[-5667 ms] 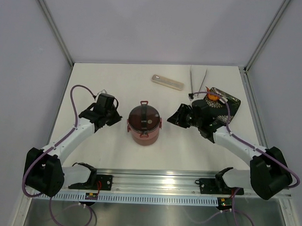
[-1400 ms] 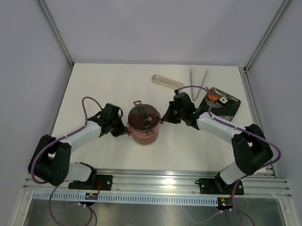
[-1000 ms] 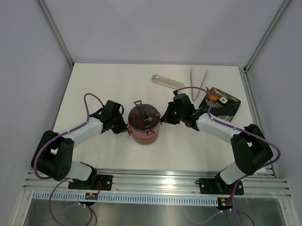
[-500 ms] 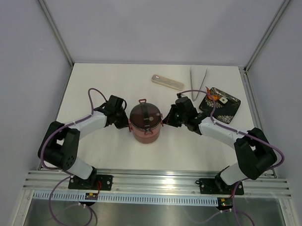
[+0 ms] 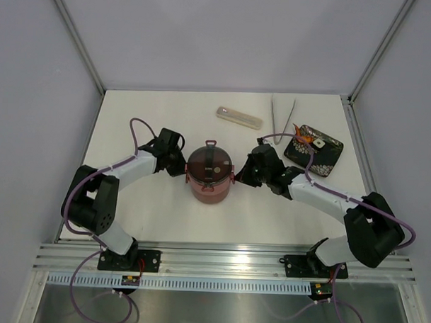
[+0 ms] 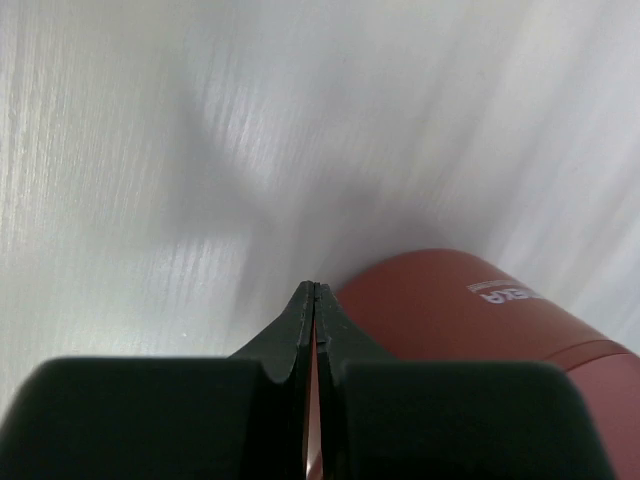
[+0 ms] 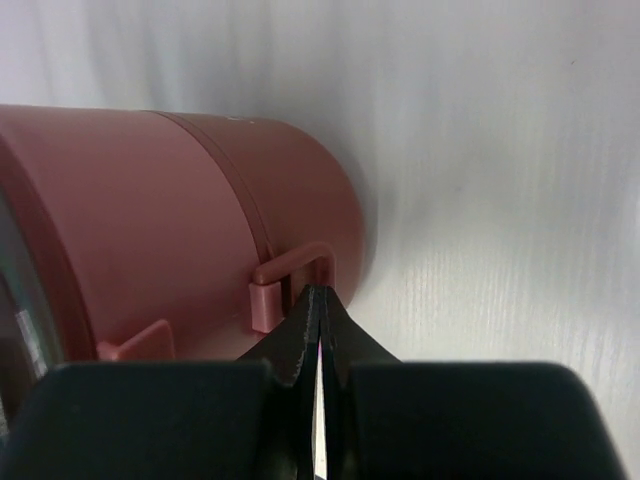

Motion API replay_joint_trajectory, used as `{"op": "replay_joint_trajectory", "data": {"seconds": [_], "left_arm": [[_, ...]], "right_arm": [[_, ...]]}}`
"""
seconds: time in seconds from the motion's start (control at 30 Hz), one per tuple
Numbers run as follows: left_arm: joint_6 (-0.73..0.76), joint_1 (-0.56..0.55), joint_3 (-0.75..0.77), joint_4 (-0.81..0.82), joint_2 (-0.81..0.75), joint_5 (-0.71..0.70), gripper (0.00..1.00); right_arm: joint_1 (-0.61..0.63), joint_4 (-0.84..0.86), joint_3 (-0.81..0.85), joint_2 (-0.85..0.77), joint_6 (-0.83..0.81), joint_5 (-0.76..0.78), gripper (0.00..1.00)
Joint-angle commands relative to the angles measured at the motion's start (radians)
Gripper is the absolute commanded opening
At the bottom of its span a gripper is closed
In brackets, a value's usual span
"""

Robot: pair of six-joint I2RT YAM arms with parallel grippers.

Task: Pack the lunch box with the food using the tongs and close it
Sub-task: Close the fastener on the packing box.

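left end effector [image 5: 180,164]: we are seeing its jaws pressed together with nothing between them. It is sitting low at the left side of the lunch box, with its tips just beside the maroon wall. We cannot tell whether they are touching it.
lunch box [image 5: 208,177]: it is standing upright near the middle of the counter [image 5: 150,216], between the two end effectors. Its maroon tiers are stacked and its top lid is on, and a red latch is sticking out at the far edge.
cutlery case [image 5: 239,117]: this pale beige case is lying slanted beyond the lunch box, well apart from both arms.
right end effector [image 5: 238,173]: we are seeing its jaws closed and gripping nothing. Its tips are sitting right at the latch loop on the lunch box's right side.
tongs [image 5: 281,118]: they are lying on the counter at the far right, just left of the tray, with the joined end toward us.
food [image 5: 302,135]: the orange-red pieces and a white piece with a dark centre are lying on the tray.
tray [image 5: 327,157]: this black patterned tray is lying slanted near the right edge.
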Motion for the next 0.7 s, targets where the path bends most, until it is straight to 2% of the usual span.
{"op": "replay_joint_trajectory", "data": {"seconds": [0.0, 0.17, 0.27, 0.67], "left_arm": [[0.015, 0.017, 0.051, -0.018, -0.064, -0.049, 0.04], [0.015, 0.051, 0.022, -0.046, -0.121, -0.084, 0.06], [0.012, 0.060, -0.002, -0.069, -0.144, -0.106, 0.00], [0.062, 0.062, -0.111, -0.097, -0.250, -0.132, 0.00]], "right_arm": [[0.019, -0.031, 0.010, -0.080, 0.017, 0.103, 0.03], [0.017, -0.115, 0.044, -0.112, -0.015, 0.199, 0.05], [0.016, -0.138, 0.051, -0.103, -0.030, 0.216, 0.05], [0.013, -0.201, 0.143, 0.083, -0.104, 0.150, 0.01]]}}
